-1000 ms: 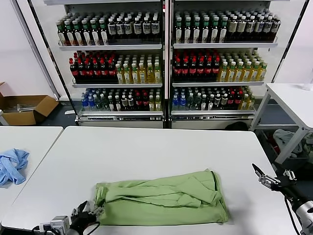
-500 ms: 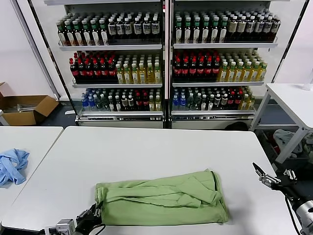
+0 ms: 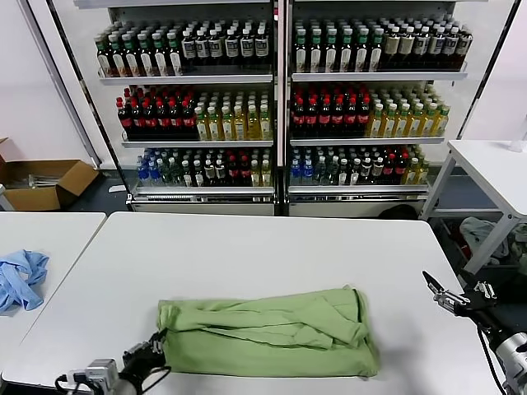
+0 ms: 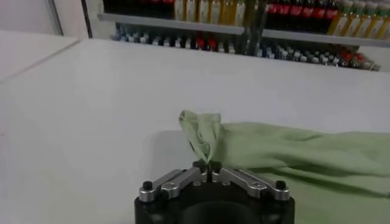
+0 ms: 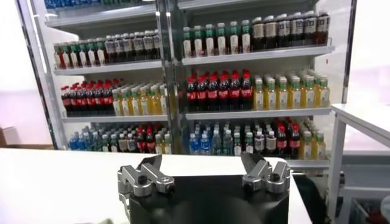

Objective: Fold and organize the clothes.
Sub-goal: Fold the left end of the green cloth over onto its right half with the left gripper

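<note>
Change since a second ago: our left end effector (image 4: 209, 165), then spread by the middle of the light green polo shirt's left edge, has pressed together on that edge, and the shirt's left edge has shifted slightly. Item: shirt, folded into a long bundle, lying on the near half of the white desk (image 3: 263, 247); pinched edge stands up in a small peak. Item: our right end effector (image 3: 445, 297), spread wide, holding nothing, off the desk's right edge. Item: light blue cloth (image 3: 20, 278) on the neighbouring desk, left.
</note>
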Robot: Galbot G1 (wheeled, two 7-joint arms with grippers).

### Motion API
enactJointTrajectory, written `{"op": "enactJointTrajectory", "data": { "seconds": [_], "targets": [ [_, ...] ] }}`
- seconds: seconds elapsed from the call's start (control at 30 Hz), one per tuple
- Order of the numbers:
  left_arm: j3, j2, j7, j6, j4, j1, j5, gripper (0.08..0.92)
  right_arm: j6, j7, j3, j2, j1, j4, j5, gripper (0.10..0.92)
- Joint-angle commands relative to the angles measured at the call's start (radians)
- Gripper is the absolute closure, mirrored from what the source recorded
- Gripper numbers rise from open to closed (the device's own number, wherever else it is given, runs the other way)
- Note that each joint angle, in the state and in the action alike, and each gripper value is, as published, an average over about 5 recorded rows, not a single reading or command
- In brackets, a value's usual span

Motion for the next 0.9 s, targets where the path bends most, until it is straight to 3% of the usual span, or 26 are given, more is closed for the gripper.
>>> {"op": "enactJointTrajectory", "data": {
  "seconds": [0.03,0.27,0.4,0.73,0.9],
  "targets": [
    [-0.369,0.142,0.181,-0.063,0.185,-0.045,-0.017,0.909,-0.001,0.002,-0.015,-0.005,0.021,-0.005,0.003,0.203],
    [-0.487,0.320,0.289,-0.100,0.428,-0.139,-0.011,0.909,-0.002,0.007,-0.026,-0.008,0.022,0.002,0.007,0.203],
    [-0.478,0.368,0.302,-0.116,0.387,-0.151,-0.021,0.909,-0.002,0.008,-0.031,-0.001,0.025,0.002,0.005,0.203],
    [-0.237,0.208,0.320,-0.127,0.011,-0.110,0.110,0.909,0.000,0.007,-0.013,0.017,0.001,0.007,0.001,0.203],
    [-0.094,0.158,0.327,-0.133,-0.068,-0.064,0.192,0.909,-0.002,0.007,-0.015,0.018,0.003,0.008,-0.002,0.203]
  ]
}}
